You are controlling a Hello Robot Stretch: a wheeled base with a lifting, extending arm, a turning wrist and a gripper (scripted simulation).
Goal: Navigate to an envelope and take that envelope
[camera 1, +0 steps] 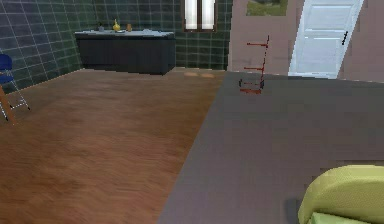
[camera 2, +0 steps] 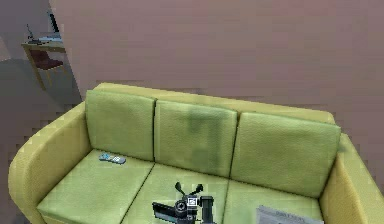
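1. Closest in, the dark tool [camera 2: 190, 188] shows against the middle seat of a yellow-green sofa [camera 2: 120, 120]; I cannot tell whether its fingers are apart or together, or whether it holds anything
2. Near it, toward the arm side view's right, a pale flat sheet [camera 2: 286, 214], envelope-like in shape, lies on the right-hand seat at the bottom edge
3. On the left-hand seat lies a small grey remote-like thing [camera 2: 112, 158]
4. Ahead, wooden floor [camera 1: 90, 140] meets grey carpet [camera 1: 290, 140]; a red wire stand [camera 1: 255, 68] stands near a white door [camera 1: 325, 38], and a dark worktop [camera 1: 125, 50] runs along the tiled back wall
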